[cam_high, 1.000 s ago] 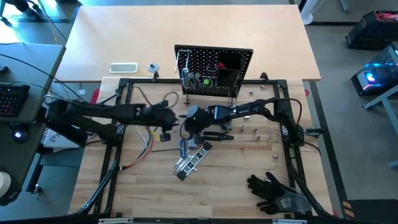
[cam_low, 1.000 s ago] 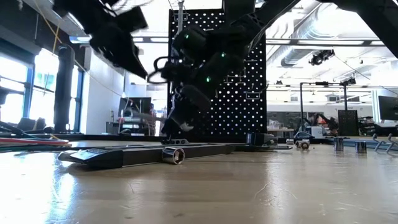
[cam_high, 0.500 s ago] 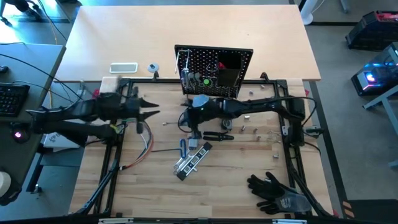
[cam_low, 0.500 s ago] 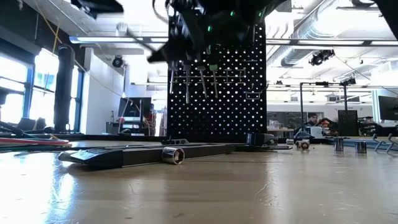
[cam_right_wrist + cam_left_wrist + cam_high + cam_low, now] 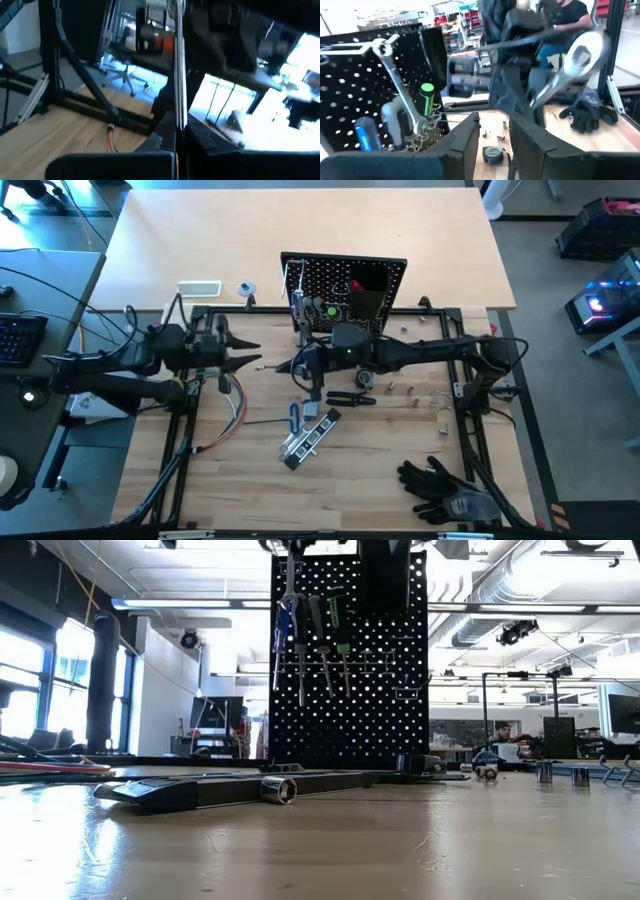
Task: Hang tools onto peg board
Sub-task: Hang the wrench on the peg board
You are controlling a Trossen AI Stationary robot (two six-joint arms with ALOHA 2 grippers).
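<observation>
Jaws of right gripper (image 5: 300, 366) clamped on silver wrench (image 5: 178, 65); left gripper (image 5: 255, 363) part-open, nothing held.
Wrench ring should be lined up with a hook on black perforated peg board (image 5: 343, 295) before release.

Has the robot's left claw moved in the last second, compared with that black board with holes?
Yes. The left gripper has pulled back toward the table's left side, away from the pegboard, which stayed put.

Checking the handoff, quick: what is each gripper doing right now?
Left gripper: open, empty.
Right gripper: shut on a silver wrench.
</observation>
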